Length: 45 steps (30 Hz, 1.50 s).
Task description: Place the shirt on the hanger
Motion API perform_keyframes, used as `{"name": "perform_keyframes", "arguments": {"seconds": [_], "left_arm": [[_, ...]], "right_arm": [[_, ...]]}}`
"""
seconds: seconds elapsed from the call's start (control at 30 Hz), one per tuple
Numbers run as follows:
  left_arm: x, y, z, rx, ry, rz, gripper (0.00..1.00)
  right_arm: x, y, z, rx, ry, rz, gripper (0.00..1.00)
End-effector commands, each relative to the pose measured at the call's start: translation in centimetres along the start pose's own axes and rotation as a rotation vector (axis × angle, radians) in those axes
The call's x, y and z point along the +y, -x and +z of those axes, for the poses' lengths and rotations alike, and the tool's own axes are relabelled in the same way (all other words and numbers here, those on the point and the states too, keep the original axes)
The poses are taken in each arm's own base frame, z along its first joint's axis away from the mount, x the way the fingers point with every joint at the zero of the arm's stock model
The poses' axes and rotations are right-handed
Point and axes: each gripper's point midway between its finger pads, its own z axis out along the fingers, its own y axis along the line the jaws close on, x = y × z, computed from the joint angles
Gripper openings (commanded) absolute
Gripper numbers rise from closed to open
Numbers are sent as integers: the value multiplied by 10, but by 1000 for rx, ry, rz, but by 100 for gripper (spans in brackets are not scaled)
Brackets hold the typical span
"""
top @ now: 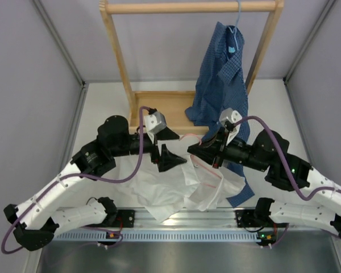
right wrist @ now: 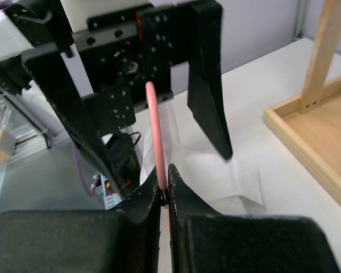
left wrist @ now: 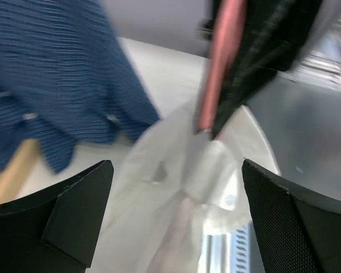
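Right gripper (right wrist: 163, 190) pinched tight on hanger (right wrist: 153, 131) wire. Left gripper (top: 173, 147) wide open, empty, facing it. Shirt (top: 170, 190) crumpled at near edge, centre, just under both. Hanger slants toward near-right corner. Left looks nearer the cloth.

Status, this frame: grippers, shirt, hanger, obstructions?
Left gripper open above shirt. Right gripper shut on hanger. Shirt crumpled on table. Blue shirt close behind.

The white table (top: 102, 108) bears the shirt (top: 170, 196), crumpled below the left claw (top: 173, 147) and right claw (top: 194, 149). A wooden tray (top: 165, 105) sits beyond them, and the blue shirt (top: 238, 190) trails right of the right claw.
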Motion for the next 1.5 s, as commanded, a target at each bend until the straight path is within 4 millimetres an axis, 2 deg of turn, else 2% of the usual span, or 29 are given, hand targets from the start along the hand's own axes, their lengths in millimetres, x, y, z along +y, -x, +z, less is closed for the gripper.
{"name": "perform_keyframes", "arguments": {"seconds": [0.0,0.07,0.1,0.13,0.2,0.23,0.27,0.3,0.33,0.4,0.43,0.53,0.67,0.7,0.77,0.83,0.87,0.9,0.93,1.0,1.1,1.17,1.2,1.23,1.27,1.3,1.37,1.47], "left_arm": [[72,55,-60,-134,595,10,98],[85,68,-98,-213,793,-39,98],[79,77,-125,-290,853,-54,98],[87,74,-151,-342,980,-96,98],[89,53,-171,-402,1062,-195,98],[88,45,-200,-475,1153,-240,98],[89,35,-207,-500,1186,-279,98],[94,14,-204,-490,1201,-317,98],[89,9,-210,-518,1189,-332,98],[84,-1,-193,-492,1097,-331,98],[87,-13,-183,-455,1076,-328,98],[94,-33,-163,-354,1053,-308,98],[98,-40,-142,-334,998,-300,98],[102,-35,-144,-365,1013,-295,98],[108,-38,-141,-361,1032,-279,98],[114,-33,-134,-372,1033,-259,81],[118,-33,-133,-368,1044,-250,65],[125,-36,-130,-354,1066,-249,32],[131,-34,-134,-365,1114,-246,18],[142,-34,-144,-373,1206,-252,0],[168,-46,-183,-381,1492,-277,0],[188,-68,-204,-327,1658,-336,0],[202,-75,-231,-338,1757,-383,0],[209,-78,-242,-348,1785,-427,0],[217,-84,-235,-335,1720,-491,0],[225,-87,-255,-363,1760,-531,0],[229,-84,-254,-376,1707,-560,0],[226,-69,-235,-389,1569,-545,0]], "right_arm": [[-18,38,-16,-138,-138,-3,0],[-33,42,-23,-149,-234,8,0],[-38,43,-24,-144,-266,13,0],[-41,50,-24,-148,-293,14,0],[-49,57,-27,-146,-346,12,0],[-50,62,-28,-147,-358,11,0],[-50,66,-28,-151,-367,7,0],[-50,69,-28,-155,-366,4,0],[-48,76,-30,-166,-365,1,0],[-44,90,-33,-185,-355,-4,0],[-43,88,-31,-163,-352,-8,0],[-38,99,-34,-156,-339,-25,0],[-36,100,-40,-140,-335,-31,0],[-35,100,-40,-139,-330,-29,0],[-28,100,-39,-135,-295,-24,0],[-25,101,-38,-135,-276,-22,0],[-24,100,-37,-130,-269,-21,0],[-23,100,-36,-132,-267,-19,0],[-24,101,-36,-132,-270,-19,0],[-29,99,-38,-134,-296,-17,0],[-44,96,-46,-152,-386,5,0],[-55,92,-50,-158,-446,15,0],[-56,93,-53,-165,-454,16,0],[-57,93,-55,-167,-463,15,0],[-61,92,-57,-171,-485,15,0],[-63,90,-59,-171,-496,18,0],[-65,88,-60,-169,-510,15,0],[-65,87,-50,-150,-503,7,0]]}}
